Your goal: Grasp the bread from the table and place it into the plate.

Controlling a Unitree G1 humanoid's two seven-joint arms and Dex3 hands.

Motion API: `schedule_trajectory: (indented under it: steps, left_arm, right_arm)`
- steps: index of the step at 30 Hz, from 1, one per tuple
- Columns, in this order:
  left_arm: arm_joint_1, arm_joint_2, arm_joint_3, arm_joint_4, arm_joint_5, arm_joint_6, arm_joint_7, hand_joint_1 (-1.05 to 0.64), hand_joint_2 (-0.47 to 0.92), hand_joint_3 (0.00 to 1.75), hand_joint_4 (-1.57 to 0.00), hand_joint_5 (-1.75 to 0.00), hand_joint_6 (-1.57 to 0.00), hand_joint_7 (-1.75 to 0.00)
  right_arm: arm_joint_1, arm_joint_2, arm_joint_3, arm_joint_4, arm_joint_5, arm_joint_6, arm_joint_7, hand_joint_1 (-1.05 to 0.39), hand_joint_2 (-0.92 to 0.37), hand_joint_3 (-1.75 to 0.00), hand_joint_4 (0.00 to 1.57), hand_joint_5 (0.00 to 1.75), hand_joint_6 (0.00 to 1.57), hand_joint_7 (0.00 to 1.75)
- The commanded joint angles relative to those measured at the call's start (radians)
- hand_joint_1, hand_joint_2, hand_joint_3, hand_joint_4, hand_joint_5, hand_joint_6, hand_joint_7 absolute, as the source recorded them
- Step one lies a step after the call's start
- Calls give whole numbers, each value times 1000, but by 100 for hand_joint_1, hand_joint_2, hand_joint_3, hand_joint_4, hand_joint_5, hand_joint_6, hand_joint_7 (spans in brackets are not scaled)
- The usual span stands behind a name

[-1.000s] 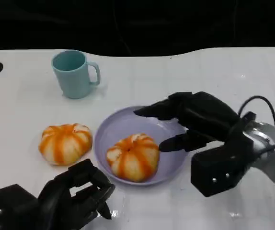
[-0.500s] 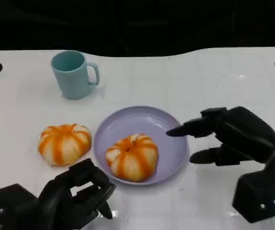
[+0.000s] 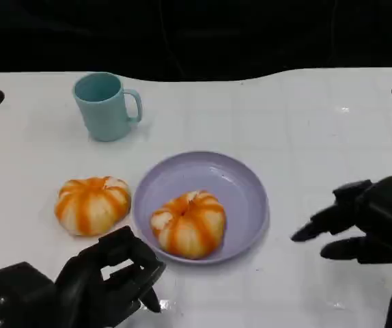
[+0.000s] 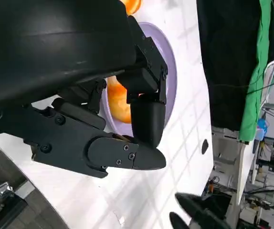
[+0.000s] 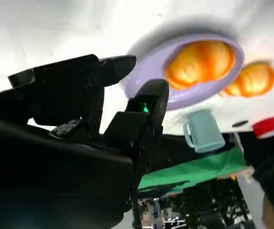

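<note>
The left hand [image 3: 97, 283] is seen at the near edge of the white table [image 3: 305, 116], its fingers curled in with nothing held between them. The right hand [image 3: 367, 219] is seen at the near right, fingers parted and nothing grasped, well apart from the plate's rim.

Just beyond the left hand, a little to its far left, one orange-striped bread on the table [image 3: 92, 203] is found, close beside the outer left rim of the lilac plate [image 3: 240, 188]; contact with the rim cannot be told. A second bread in the plate [image 3: 189, 223] is already seated in the near half of the dish.

The loose bread is round, so no long axis is offered and an approach from any side should be permitted. It is judged to lie much nearer the left hand than the right, from which it is separated by the whole plate.

Farthest off, a teal mug [image 3: 104, 105] is set upright, handle to the right.
</note>
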Motion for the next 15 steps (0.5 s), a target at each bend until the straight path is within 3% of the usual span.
schedule_trajectory:
  steps: [1,2,5,10,15]
  left_arm:
    - [-3,9,4,-15,-3,8,7,-54,92,28,-73,-175,-68,-151]
    - [-4,10,3,-16,-1,9,7,-54,92,28,-73,-175,-68,-151]
    - [-6,13,5,-13,3,7,8,-54,92,29,-73,-175,-68,-150]
    - [-9,20,7,-6,6,-1,0,-54,92,31,-73,-175,-69,-148]
    - [-11,22,13,-4,-5,4,-2,-54,92,31,-73,-175,-70,-147]
  right_arm:
    - [63,-53,-25,-75,-24,10,24,-12,-77,-40,87,131,123,27]
    - [78,-57,-26,-91,-25,15,30,-12,-66,-63,85,144,119,40]
    - [109,-55,-26,-118,-25,33,46,-13,-54,-93,83,166,100,85]
    - [123,-34,-14,-113,-58,57,39,-16,-54,-105,84,174,88,117]
    - [117,-13,-2,-77,-82,35,-1,-16,-51,-106,86,175,82,135]
